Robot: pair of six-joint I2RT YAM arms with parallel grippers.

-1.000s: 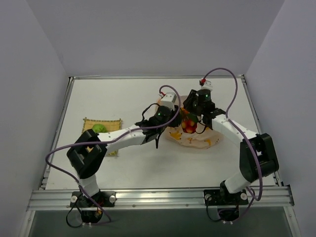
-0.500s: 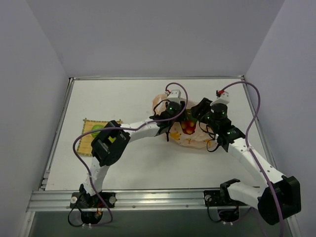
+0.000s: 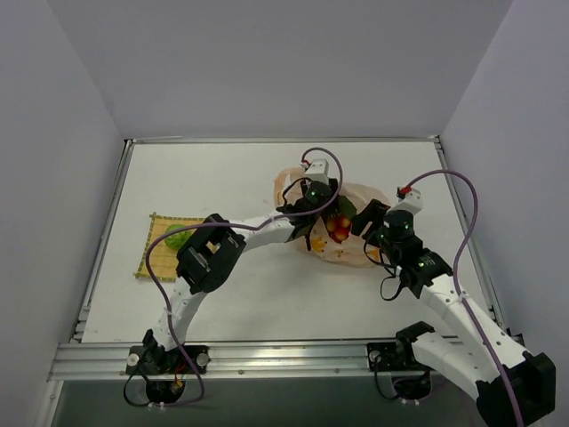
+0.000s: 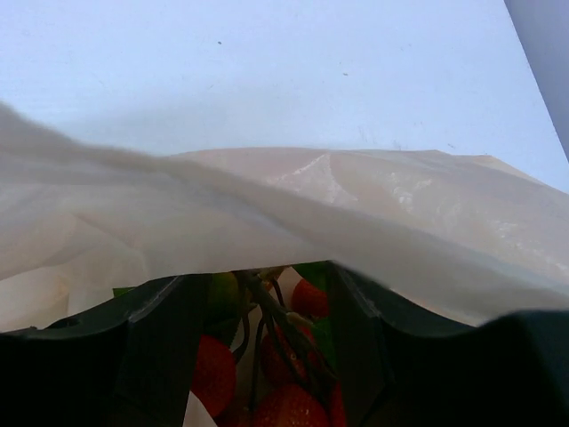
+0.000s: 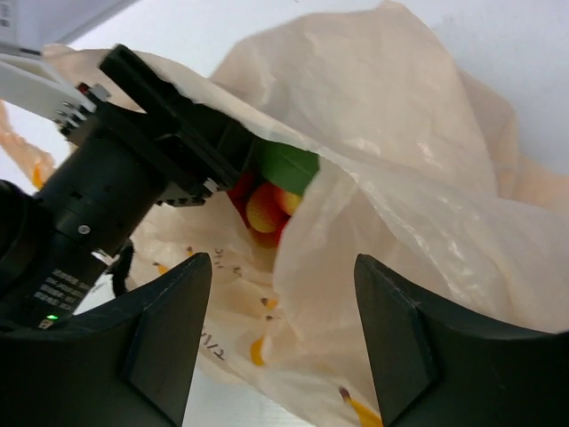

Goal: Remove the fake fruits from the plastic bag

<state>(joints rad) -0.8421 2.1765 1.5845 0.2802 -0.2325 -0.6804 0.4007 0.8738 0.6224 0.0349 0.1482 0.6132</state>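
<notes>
The peach plastic bag [image 3: 351,249] lies crumpled right of the table's middle, its mouth facing left. Inside it lies a red berry bunch [image 3: 338,228] with a green leaf [image 5: 289,165]. My left gripper [image 3: 316,206] reaches into the mouth. In the left wrist view its jaws [image 4: 267,356] stand open on either side of the berries [image 4: 289,405], with bag film draped over the fingers. My right gripper [image 3: 370,222] is open at the bag's right side, a loose fold of bag [image 5: 356,267] between its fingers [image 5: 169,338], unpinched. A yellow-green fruit [image 3: 178,236] rests on the mat.
A square yellow woven mat [image 3: 153,255] lies at the left, partly under my left forearm. The table's raised rim [image 3: 107,231] runs along the left, right and far sides. The left gripper's black body [image 5: 116,178] fills the left of the right wrist view.
Both grippers have opened. The right gripper has let the bag go and drawn back to the near right. The left gripper has pushed farther right into the bag's mouth.
</notes>
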